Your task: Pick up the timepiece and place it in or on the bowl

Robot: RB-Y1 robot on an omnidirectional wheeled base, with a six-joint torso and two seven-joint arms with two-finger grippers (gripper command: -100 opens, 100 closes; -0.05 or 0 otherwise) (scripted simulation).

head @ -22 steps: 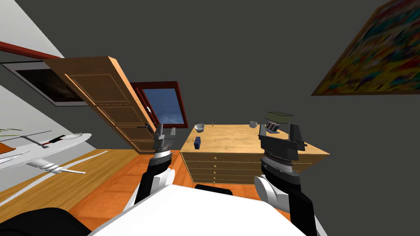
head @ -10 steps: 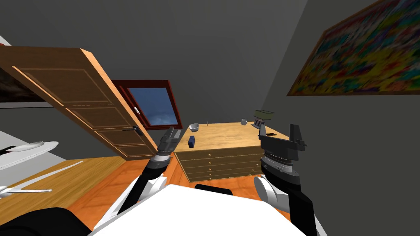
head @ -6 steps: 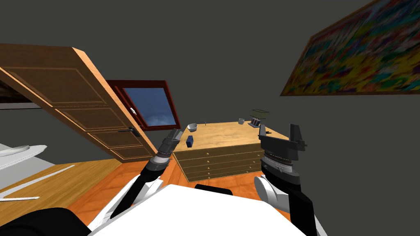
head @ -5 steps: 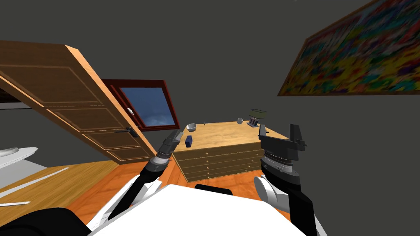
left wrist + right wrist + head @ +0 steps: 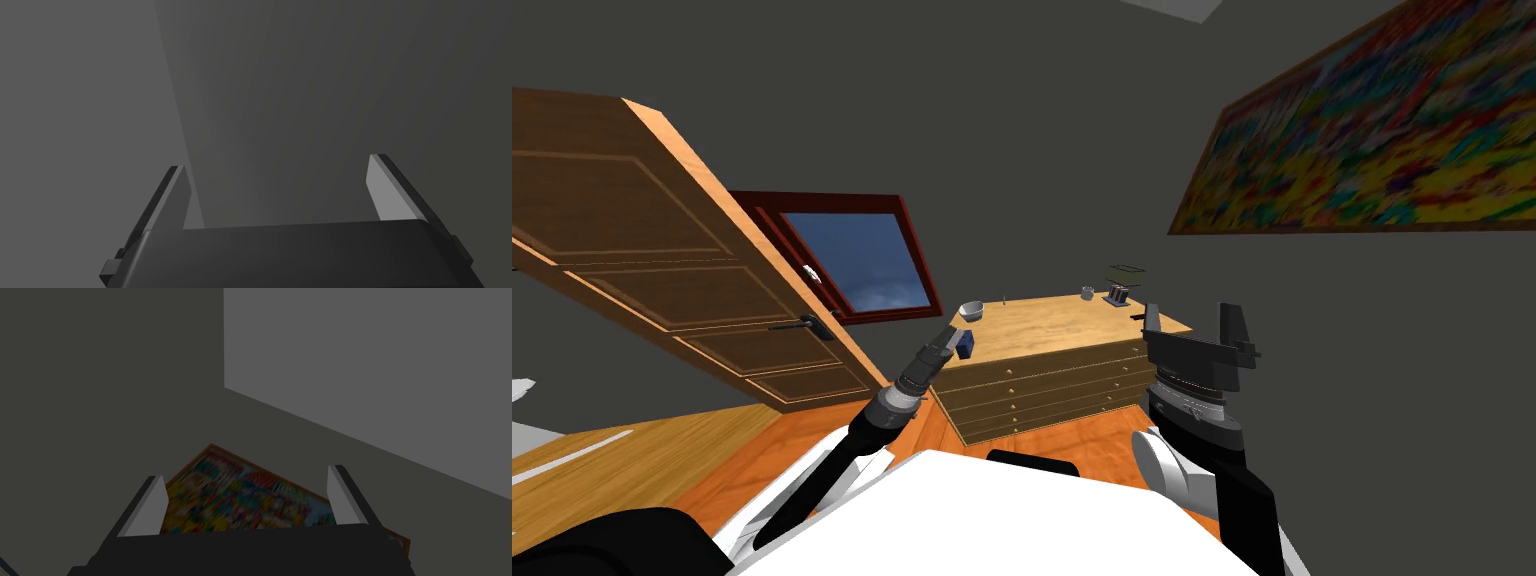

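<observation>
Open wooden door (image 5: 662,260) far left, red-framed window (image 5: 857,260) beside it. Wooden chest of drawers (image 5: 1072,335) stands ahead, against a dark grey wall. Left gripper (image 5: 949,333) is raised, still well short of the chest, only overlapping its front left corner in the head view. Its fingers (image 5: 380,190) are spread wide, with a flat grey surface beyond them in the left wrist view. Timepiece (image 5: 967,345), a small dark blue block, sits on the top by the left edge, toward the front left corner. In the head view it is just right of the left fingertips, outside the gap between them; they are not touching. Bowl (image 5: 971,310), pale, is farther back along the same left edge, near the back left corner, apart from the timepiece. Small grey cup (image 5: 1087,293) at the back edge; a small dark object (image 5: 1118,297), too small to identify, near the back right corner. Right gripper (image 5: 1192,318) is raised in front of the chest's front right corner, its fingers spread wide. Colourful painting (image 5: 1362,140) on the right wall.
</observation>
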